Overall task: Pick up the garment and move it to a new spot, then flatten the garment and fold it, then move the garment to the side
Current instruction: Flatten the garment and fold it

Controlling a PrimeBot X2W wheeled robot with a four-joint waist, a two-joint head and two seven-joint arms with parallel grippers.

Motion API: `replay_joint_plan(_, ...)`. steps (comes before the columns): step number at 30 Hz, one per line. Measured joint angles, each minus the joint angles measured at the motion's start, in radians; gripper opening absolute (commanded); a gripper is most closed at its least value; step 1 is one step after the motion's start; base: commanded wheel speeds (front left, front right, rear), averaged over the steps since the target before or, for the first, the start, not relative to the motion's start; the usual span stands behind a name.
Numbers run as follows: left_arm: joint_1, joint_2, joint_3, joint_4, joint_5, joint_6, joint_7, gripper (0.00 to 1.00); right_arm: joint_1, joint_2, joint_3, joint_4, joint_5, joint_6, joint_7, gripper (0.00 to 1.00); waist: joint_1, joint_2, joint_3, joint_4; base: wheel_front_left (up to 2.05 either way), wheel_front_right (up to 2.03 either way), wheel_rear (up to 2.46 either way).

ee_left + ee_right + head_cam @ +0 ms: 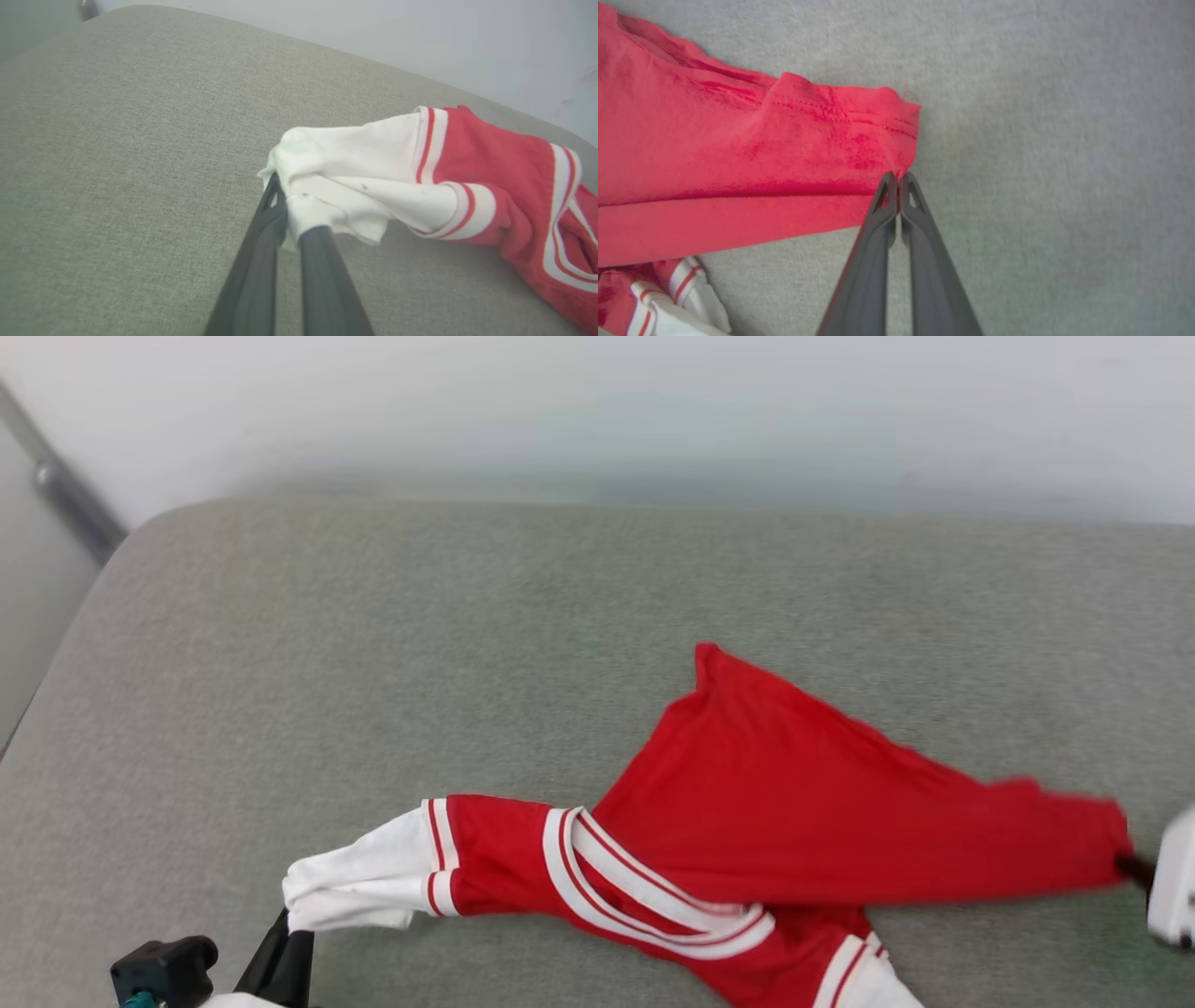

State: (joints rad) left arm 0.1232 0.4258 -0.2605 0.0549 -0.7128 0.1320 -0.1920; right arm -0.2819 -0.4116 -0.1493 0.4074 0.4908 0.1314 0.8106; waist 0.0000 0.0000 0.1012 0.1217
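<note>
Two pinches hold the limp, light garment (794,803); left pincer (292,210) grips a white sleeve (355,154), right pincer (899,179) the red hem (859,116).

red jersey (794,803), thin fabric, white sleeves, red-white striped trim and collar. crumpled, twisted, stretched sideways on grey surface (373,644). one white sleeve (355,154) bunched at left end, red hem corner (896,135) pulled out to the right.

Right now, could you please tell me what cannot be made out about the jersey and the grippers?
- garment: head view, folded over itself, chest face hidden.
- right gripper: head view, blurred, body cut by right edge.
- left gripper: left wrist view, one fingertip buried under white sleeve.
</note>
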Motion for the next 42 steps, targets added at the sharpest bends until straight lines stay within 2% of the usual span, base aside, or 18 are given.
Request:
replay_joint_plan(7, 0.035, 0.011, 0.013, 0.026, -0.022, 0.003, 0.009, 0.00, 0.356, 0.145, -0.171, -0.212, -0.029, 0.000, 0.024, 0.00, -0.0001, 0.0000, -0.051, -0.086, 0.00, 0.00, 0.00)
replay_joint_plan(14, 0.041, 0.022, 0.007, 0.029, -0.023, 0.009, 0.030, 0.00, 0.579, 0.317, -0.231, -0.323, -0.053, 0.000, 0.045, 0.00, -0.0002, 0.0000, -0.081, -0.131, 0.00, 0.00, 0.00)
replay_joint_plan(15, 0.040, 0.022, 0.006, 0.027, -0.023, 0.010, 0.031, 0.00, 0.592, 0.327, -0.229, -0.330, -0.050, 0.000, 0.039, 0.13, -0.0001, 0.0000, -0.083, -0.135, 0.00, 0.00, 0.00)
replay_joint_plan(16, 0.040, 0.022, 0.002, 0.025, -0.022, 0.010, 0.033, 0.00, 0.600, 0.337, -0.228, -0.337, -0.030, 0.000, 0.022, 1.00, -0.0001, 0.0000, -0.085, -0.138, 0.00, 0.00, 0.00)
replay_joint_plan(19, 0.040, 0.021, -0.003, 0.016, -0.021, 0.013, 0.039, 0.00, 0.601, 0.350, -0.207, -0.358, 0.030, -0.001, -0.053, 1.00, -0.0001, 0.0000, -0.090, -0.145, 0.00, 0.00, 0.00)
replay_joint_plan(22, 0.040, 0.025, -0.012, 0.008, -0.015, 0.019, 0.047, 0.00, 0.591, 0.352, -0.185, -0.390, 0.042, -0.001, -0.193, 1.00, -0.0001, 0.0000, -0.093, -0.148, 0.00, 0.00, 0.00)
replay_joint_plan(27, 0.036, 0.025, -0.020, -0.015, -0.012, 0.022, 0.052, 0.00, 0.526, 0.294, -0.121, -0.406, 0.008, -0.001, -0.461, 1.00, -0.0001, 0.0000, -0.091, -0.141, 0.00, 0.00, 0.00)
replay_joint_plan(30, 0.022, 0.028, -0.026, -0.029, -0.001, 0.028, 0.058, 0.00, 0.457, 0.275, -0.090, -0.380, -0.026, -0.001, -0.569, 1.00, -0.0001, 0.0000, -0.082, -0.130, 0.00, 0.00, 0.00)
replay_joint_plan(33, 0.000, 0.031, -0.033, -0.049, 0.012, 0.031, 0.062, 0.00, 0.380, 0.280, -0.067, -0.347, -0.062, -0.001, -0.584, 1.00, 0.0000, 0.0000, -0.065, -0.117, 0.00, 0.00, 0.00)
replay_joint_plan(36, -0.028, 0.031, -0.040, -0.071, 0.025, 0.035, 0.063, 0.00, 0.286, 0.257, -0.009, -0.322, -0.078, -0.001, -0.542, 1.00, 0.0000, 0.0000, -0.044, -0.098, 0.00, 0.00, 0.00)
replay_joint_plan(42, -0.098, 0.023, -0.063, -0.099, 0.050, 0.026, 0.060, 0.00, 0.104, 0.132, 0.160, -0.291, -0.068, -0.001, -0.283, 1.00, 0.0001, 0.0000, 0.014, -0.050, 0.00, 0.00, 0.00)
